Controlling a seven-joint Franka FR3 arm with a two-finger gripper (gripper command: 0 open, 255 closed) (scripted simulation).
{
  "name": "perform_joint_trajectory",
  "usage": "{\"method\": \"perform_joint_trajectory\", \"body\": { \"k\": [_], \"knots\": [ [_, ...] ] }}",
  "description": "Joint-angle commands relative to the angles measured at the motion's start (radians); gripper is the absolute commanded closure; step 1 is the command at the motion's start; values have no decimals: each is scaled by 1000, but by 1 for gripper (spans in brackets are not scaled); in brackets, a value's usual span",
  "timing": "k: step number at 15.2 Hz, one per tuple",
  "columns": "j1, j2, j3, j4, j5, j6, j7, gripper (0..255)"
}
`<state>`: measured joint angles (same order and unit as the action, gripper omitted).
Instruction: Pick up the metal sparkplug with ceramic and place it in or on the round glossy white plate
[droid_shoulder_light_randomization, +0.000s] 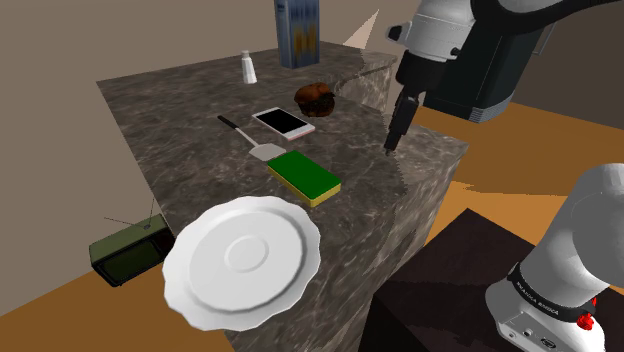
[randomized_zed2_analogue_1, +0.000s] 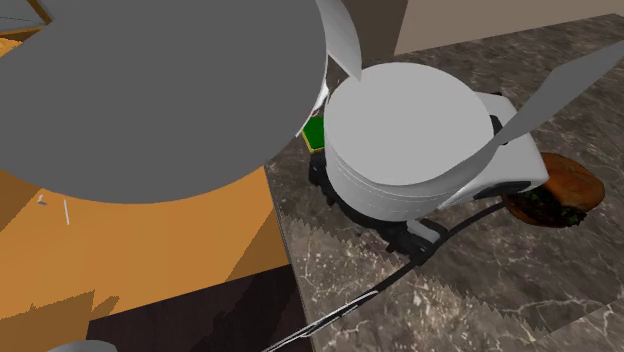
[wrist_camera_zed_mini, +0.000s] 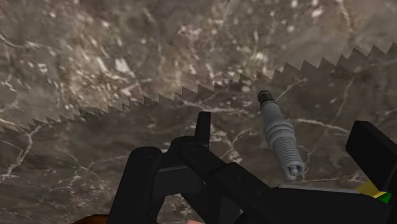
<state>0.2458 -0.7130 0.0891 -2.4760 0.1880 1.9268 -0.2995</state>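
Your arm (droid_shoulder_light_randomization: 560, 262) rises at the shoulder view's lower right, its white link curving upward. It crosses that view's top right and bends down at the wrist (droid_shoulder_light_randomization: 445, 35). The black gripper (droid_shoulder_light_randomization: 393, 140) hangs from the wrist, pointing downward and leaning a little toward the shoulder view's left. In the wrist view your two fingers (wrist_camera_zed_mini: 203, 130) stand spread, with a wide gap between them. In the second exterior view the arm's white and grey links loom close to the camera.

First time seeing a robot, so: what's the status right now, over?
Hand open, over marble counter. Spark plug lies between its fingers, not gripped. Green sponge sits between hand and white plate.
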Motion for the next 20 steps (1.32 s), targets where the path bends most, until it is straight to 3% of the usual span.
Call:
{"method": "perform_joint_trajectory", "body": {
  "k": [1, 5, 6, 15, 20],
  "knots": [
    [0, 1, 0, -2, 0, 3, -1, 0],
    [0, 1, 0, -2, 0, 3, -1, 0],
    [0, 1, 0, -2, 0, 3, -1, 255],
    [0, 1, 0, -2, 0, 3, -1, 255],
    [-2, 5, -4, 67, -6, -62, 7, 255]
  ]
}}
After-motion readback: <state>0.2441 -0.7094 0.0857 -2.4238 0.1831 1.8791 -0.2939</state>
